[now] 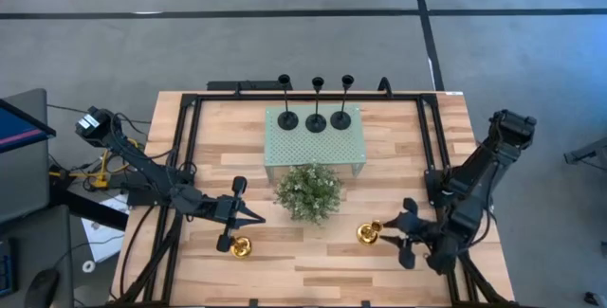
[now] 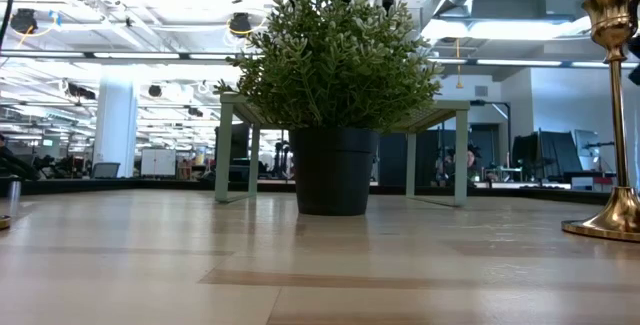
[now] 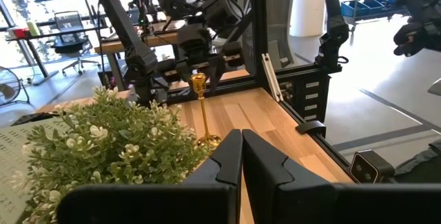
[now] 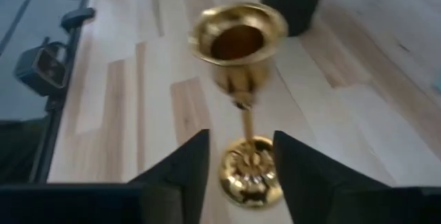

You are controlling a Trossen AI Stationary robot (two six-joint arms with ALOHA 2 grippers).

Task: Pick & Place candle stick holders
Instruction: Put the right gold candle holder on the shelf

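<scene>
I see my right gripper open just short of the gold holder standing on the wooden table; left gripper closed.

two dark jointed arms — black angular fingers, matte.

Three black candle stick holders, two gold candle stick holders, one plant, one green stand.
</scene>
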